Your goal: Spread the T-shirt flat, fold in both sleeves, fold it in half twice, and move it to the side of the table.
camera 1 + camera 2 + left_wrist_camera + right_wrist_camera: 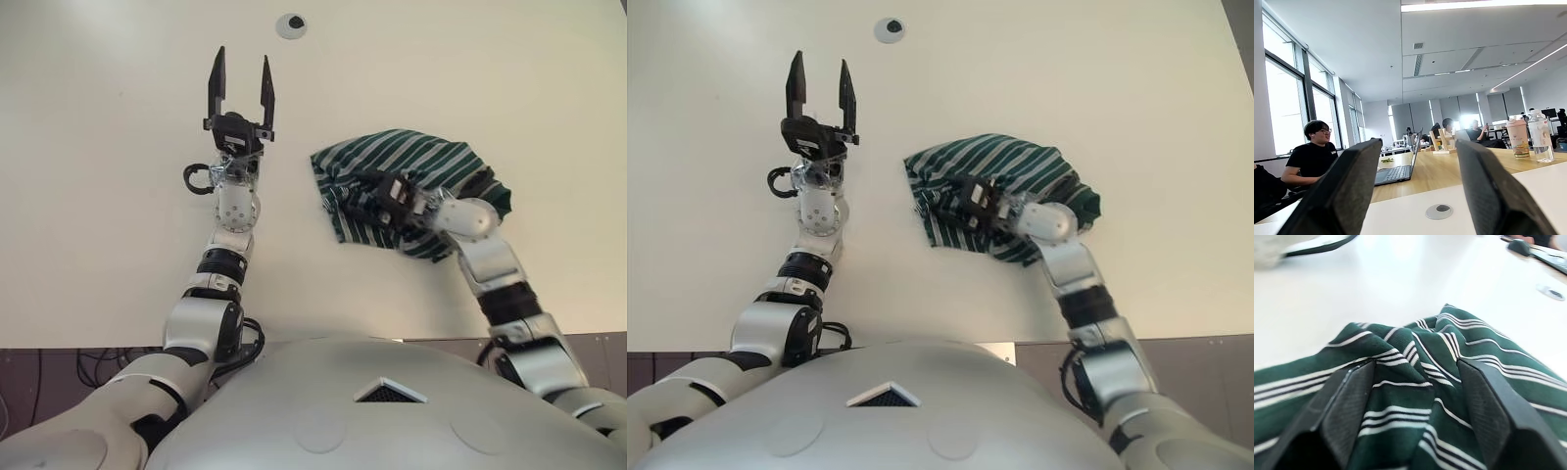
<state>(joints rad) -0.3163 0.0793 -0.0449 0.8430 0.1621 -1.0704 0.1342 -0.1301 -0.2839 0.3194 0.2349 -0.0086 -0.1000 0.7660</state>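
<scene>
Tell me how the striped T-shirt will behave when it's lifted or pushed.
The T-shirt lies crumpled in soft folds, so it is probably floppy and would sag from a single pinch. It looks thin, so likely light. Pushed on the smooth table, it would probably bunch rather than slide whole.

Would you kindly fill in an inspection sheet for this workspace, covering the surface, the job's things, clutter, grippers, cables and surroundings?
Surface: white table with a round grommet cap near its far edge.
Job's things: green striped T-shirt bunched in a heap on the robot's right side, not yet spread flat.
Clutter: nothing seen.
Grippers: left gripper open, over the table and apart from the shirt; right gripper open, down on the shirt with a ridge of cloth between its fingers.
Cables: dark cable loop at the left wrist; loose cables below the table's near edge.
Surroundings: wooden desk with a laptop, cup and bottle; tall windows.
</scene>
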